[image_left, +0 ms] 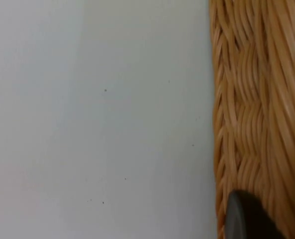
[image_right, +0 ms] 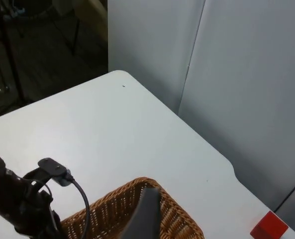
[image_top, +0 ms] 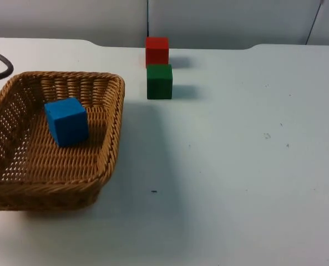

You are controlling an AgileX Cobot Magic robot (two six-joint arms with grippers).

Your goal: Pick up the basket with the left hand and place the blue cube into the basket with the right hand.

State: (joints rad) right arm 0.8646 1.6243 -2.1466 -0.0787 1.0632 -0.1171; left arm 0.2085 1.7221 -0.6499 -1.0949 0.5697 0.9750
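So the left claw (image_left: 246, 218) is right down at the basket (image_left: 256, 99), with the woven side wall running straight past it and touching or as good as. The bare tabletop (image_left: 87, 124) is on its other side. Can't tell if that claw is open or clamped on the wicker, the wrist view just doesn't show it

The relation that matters: the blue cube (image_top: 67, 122) is already inside the basket (image_top: 111, 133), sitting flat on the woven floor, a bit toward the far wall and away from the rim on the right claw's side. So I'd say the cube part is done. What's left, if anything, is on the left arm, which is the nearer one by a mile. The basket looks like it's resting on the tabletop (image_top: 236, 166) rather than lifted, but I wouldn't swear to it

The right claw (image_right: 145, 214) is up high and well clear, looking down on the basket's rim (image_right: 177, 209). It's moving, and again I can't tell its state, open or shut

Further out from both claws, past the basket, there's a green cube (image_top: 159, 81) and just behind it a red cube (image_top: 157, 51), almost at the grey partition wall (image_top: 225, 19). Neither is part of the job
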